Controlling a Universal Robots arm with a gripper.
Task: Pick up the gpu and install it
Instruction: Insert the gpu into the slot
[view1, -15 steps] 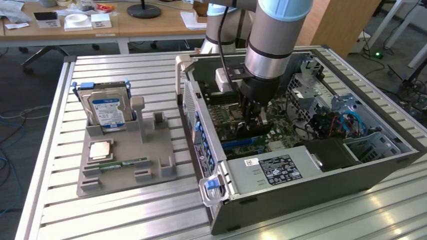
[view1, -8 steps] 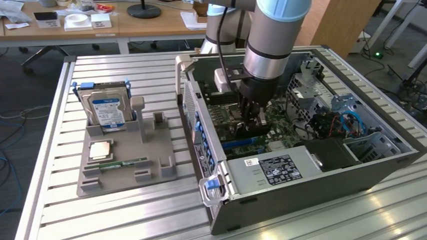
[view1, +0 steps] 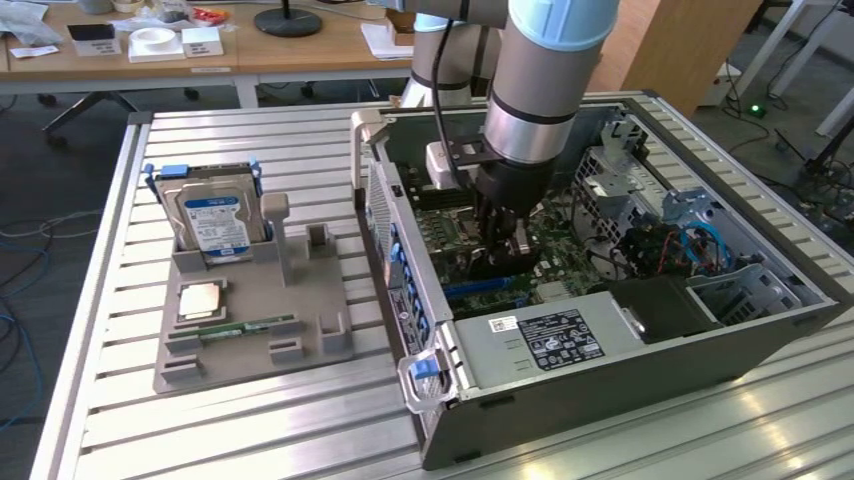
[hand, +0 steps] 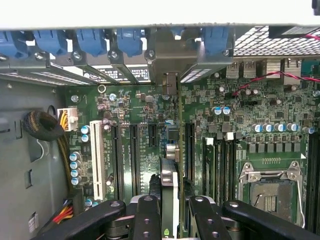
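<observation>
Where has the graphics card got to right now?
The gpu sits edge-on between the gripper fingers inside the computer case, just above the motherboard slots.

A slatted aluminium table (view1: 227, 420) fills the foreground. Beyond it, at about eleven o'clock, stands a wooden desk (view1: 280, 55) carrying white boxes (view1: 160, 42), papers and a round black lamp base (view1: 287, 20). A wooden panel (view1: 674, 45) stands at one o'clock. The floor (view1: 40, 200) is dark grey, with loose cables at nine o'clock and white table legs (view1: 807, 40) at two o'clock.
</observation>
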